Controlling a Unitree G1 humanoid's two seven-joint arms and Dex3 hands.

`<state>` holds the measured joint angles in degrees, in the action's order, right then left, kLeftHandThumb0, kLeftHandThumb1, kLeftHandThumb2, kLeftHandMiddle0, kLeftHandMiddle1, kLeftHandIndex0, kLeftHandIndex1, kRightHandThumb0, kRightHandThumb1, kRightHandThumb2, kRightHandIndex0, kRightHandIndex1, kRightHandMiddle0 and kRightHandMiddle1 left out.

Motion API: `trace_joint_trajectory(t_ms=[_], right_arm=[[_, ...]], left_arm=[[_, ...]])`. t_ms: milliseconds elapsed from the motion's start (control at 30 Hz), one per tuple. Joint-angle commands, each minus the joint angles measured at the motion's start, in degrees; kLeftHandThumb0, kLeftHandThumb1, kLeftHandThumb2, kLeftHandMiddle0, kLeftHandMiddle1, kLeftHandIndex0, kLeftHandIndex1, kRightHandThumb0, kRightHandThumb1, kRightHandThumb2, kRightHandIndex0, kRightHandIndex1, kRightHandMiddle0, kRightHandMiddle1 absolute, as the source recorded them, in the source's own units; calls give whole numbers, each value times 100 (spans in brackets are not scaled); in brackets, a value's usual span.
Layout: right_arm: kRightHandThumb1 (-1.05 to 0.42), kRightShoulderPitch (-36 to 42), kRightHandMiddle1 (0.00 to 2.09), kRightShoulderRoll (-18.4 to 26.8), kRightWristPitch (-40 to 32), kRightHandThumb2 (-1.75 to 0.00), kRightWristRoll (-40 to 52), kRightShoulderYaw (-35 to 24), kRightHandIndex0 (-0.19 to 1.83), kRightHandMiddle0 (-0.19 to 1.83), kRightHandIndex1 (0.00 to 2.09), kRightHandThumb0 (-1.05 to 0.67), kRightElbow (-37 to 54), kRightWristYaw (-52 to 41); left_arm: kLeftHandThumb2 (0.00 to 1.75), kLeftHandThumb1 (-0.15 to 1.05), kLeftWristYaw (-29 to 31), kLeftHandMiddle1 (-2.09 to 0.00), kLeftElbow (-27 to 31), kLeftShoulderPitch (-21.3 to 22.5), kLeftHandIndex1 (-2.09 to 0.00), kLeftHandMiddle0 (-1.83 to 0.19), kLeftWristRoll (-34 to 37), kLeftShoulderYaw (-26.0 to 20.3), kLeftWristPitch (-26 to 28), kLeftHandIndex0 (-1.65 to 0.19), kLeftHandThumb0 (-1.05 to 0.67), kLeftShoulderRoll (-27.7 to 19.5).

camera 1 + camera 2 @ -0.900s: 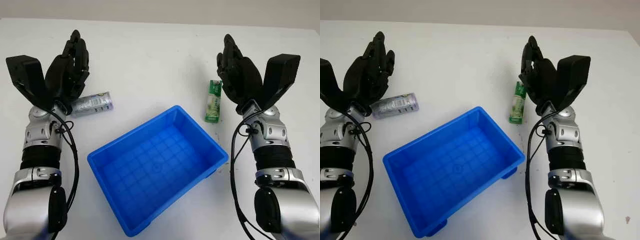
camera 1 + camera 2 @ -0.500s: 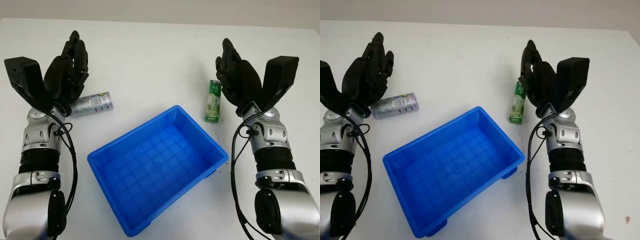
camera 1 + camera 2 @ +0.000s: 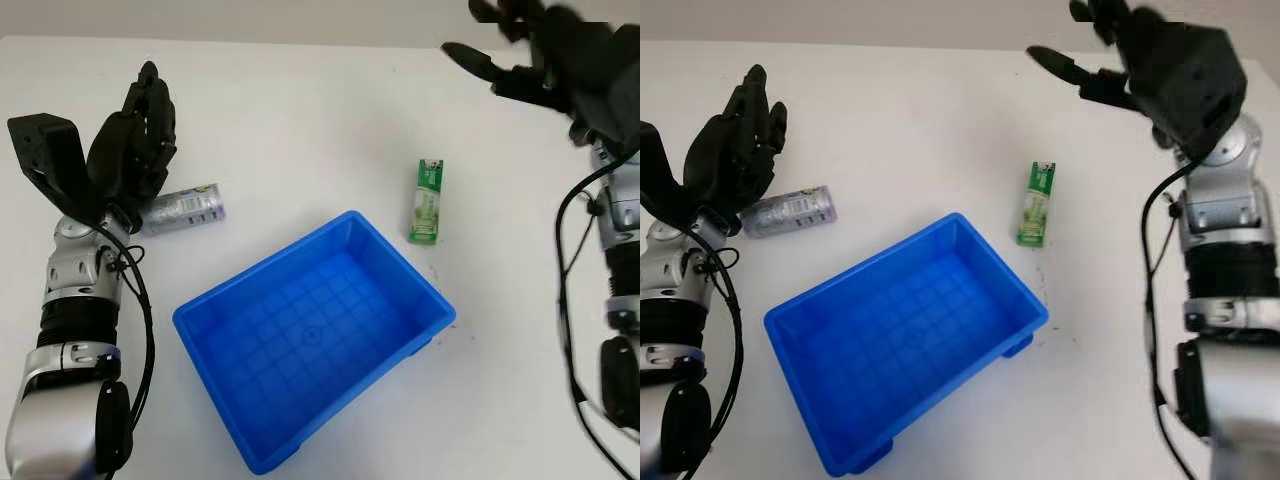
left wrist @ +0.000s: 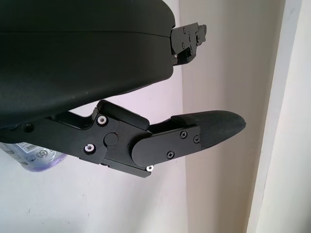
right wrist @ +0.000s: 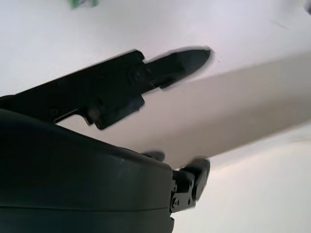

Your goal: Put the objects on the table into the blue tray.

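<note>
- We see the blue tray (image 3: 312, 335) sitting empty at the middle of the white worktop (image 3: 300, 120), turned at an angle.
- A small bottle (image 3: 183, 208) lies on its side to the tray's left, just beside our left hand (image 3: 130, 140), which is open and holds nothing.
- A green carton (image 3: 427, 201) lies flat just off the tray's far right corner.
- Our right hand (image 3: 1140, 60) is open, raised near the worktop's far right edge, well apart from the carton.
</note>
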<state>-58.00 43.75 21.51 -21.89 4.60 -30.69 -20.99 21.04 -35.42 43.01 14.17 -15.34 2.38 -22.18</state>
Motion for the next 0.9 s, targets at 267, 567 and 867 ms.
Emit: trace_joint_trajectory(t_ms=[267,567,867], right_arm=[[-78,-725,25,699,1896,-6,-2797,1737,37,35,19,-27,-751,780],[-92,-951,12,804,2514,-7,-4277,2648,46,46,13,-12,-1647,2500],[-92,-867,12,677,2864,-5,-4335,2972,53,54,14,-12,-2225,3227]], left_arm=[[62,105,107,0,-171,122,0,19,9,22,-10,19,-74,-67],[61,105,100,0,-169,118,0,19,-11,31,12,19,-75,-122],[60,105,135,0,-199,126,0,19,-3,36,18,19,-75,-145]])
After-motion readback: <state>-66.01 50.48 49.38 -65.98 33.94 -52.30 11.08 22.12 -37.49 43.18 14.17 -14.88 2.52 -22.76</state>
